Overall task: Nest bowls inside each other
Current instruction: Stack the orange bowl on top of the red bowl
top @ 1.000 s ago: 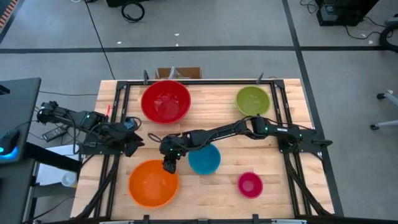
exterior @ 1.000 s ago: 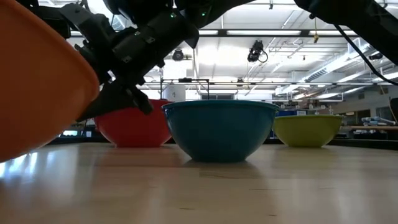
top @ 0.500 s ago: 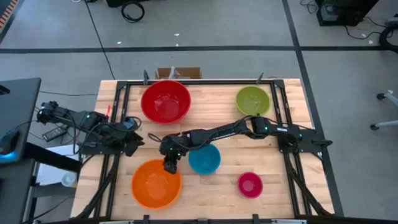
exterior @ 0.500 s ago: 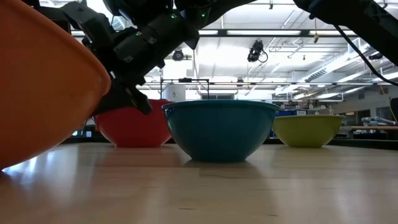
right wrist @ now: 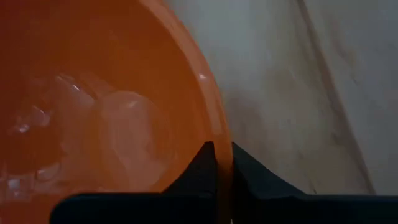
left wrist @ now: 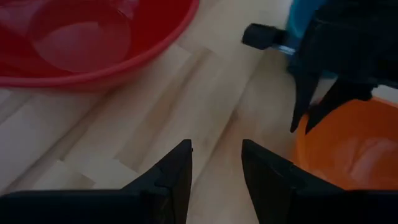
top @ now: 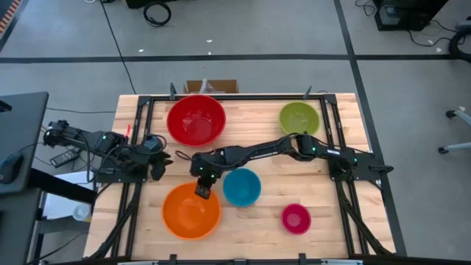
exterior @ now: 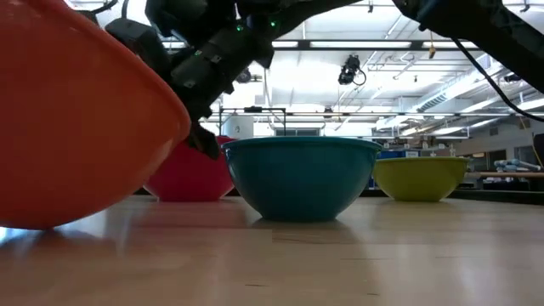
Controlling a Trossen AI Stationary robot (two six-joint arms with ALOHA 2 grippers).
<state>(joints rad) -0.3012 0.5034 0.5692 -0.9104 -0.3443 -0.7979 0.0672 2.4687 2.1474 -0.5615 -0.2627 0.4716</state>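
Observation:
The orange bowl [top: 191, 211] sits at the near left of the table, with my right gripper [top: 204, 190] shut on its far right rim. Just right of it stands the blue bowl [top: 241, 186]. The red bowl [top: 196, 119] is at the far left, the green bowl [top: 299, 118] at the far right and the pink bowl [top: 296, 218] at the near right. My left gripper [left wrist: 214, 146] waits open at the table's left edge, over bare wood. My right gripper pinches the orange bowl's rim [right wrist: 219, 132] on the side nearest the blue bowl, one finger inside the bowl and one outside. The fingers slant down from the far right. In the low view the bowl [exterior: 76, 127] stands level on the table.
A dark metal frame [top: 140, 132] runs along the table's left, right and far edges. Bare wood lies between the red and green bowls and in front of the blue bowl [exterior: 302, 178].
My right gripper has taken hold of the orange bowl's rim and moved a little toward the table's far right. The orange bowl has come along toward the blue bowl.

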